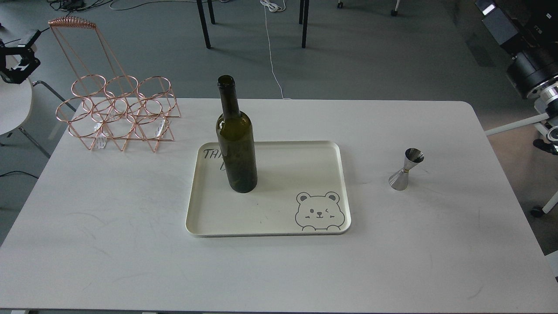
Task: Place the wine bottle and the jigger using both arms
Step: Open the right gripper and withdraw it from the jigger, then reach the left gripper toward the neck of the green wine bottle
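Copper rack (117, 113), tray (279, 218) (bear print)

A: Is it bright here?

B: Yes. Soft, even light fills the room, and the white table (109, 244) looks pale.

A: Any shadows?

B: Only faint ones. The wine bottle (236, 139) drops a soft grey shadow to its right on the tray (283, 230). The jigger (406, 169) has small shiny spots.

A: Is it sharp?

B: Mostly. It looks a little grainy, and the far corners are darker.

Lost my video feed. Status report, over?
Left gripper off-table far left, state unclear; right gripper off-table far right. Wine bottle upright on tray. Jigger upright on table, right of tray. Nothing obstructing.
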`<state>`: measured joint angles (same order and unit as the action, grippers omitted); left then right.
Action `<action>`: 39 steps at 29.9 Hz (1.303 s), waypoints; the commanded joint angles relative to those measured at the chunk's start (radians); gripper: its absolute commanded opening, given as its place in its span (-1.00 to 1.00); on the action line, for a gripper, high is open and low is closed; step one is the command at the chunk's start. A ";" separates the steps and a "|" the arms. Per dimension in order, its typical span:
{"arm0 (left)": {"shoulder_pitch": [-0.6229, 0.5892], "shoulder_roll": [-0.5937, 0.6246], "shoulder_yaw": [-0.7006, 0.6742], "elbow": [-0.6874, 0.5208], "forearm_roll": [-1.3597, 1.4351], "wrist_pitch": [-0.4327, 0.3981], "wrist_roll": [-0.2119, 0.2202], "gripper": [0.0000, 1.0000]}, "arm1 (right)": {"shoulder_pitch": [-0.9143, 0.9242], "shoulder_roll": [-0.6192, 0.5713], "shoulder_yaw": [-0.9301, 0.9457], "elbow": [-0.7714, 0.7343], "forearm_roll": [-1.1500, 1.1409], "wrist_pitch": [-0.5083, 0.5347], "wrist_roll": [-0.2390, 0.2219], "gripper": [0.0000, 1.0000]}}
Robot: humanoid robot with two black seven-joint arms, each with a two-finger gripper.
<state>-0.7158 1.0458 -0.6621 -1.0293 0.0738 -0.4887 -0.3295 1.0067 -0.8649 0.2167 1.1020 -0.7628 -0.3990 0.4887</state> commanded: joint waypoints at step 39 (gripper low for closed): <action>0.007 -0.081 0.220 -0.600 1.636 0.607 0.000 0.92 | -0.223 0.336 0.286 -0.809 1.229 0.888 0.000 0.94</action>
<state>-0.7043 1.0131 -0.4405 -1.6302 1.6597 0.0981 -0.3358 0.7828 -0.5279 0.5033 0.2927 0.4673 0.4889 0.4887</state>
